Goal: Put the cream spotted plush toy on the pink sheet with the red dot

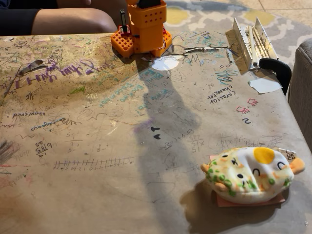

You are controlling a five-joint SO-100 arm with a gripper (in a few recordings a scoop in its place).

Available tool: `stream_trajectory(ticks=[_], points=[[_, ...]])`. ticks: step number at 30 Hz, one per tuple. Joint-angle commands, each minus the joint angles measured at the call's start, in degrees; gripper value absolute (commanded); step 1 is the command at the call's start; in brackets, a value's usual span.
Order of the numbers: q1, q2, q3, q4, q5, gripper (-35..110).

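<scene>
Soft oval cream spotted plush toy covers flat pink sheet.

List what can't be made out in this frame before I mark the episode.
- Pink sheet, fixed view: the plush toy lies on it, leaving thin edges; no red dot can be seen.
- Arm: cut off by the top edge above its orange base, so the gripper's state can't be judged.
- Toy's tag: print too small to read.
- Person at the top left: cropped by the frame.
</scene>
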Motion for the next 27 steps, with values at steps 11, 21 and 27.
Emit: stream_trajectory(ticks=[11,21,27], points=[[7.4,29.2,43.9,-8.1,-0.3,0],[18.6,42.5,60.8,-10.7,-1.0,0],[18.2,42.5,61.2,-11.0,-0.5,0]])
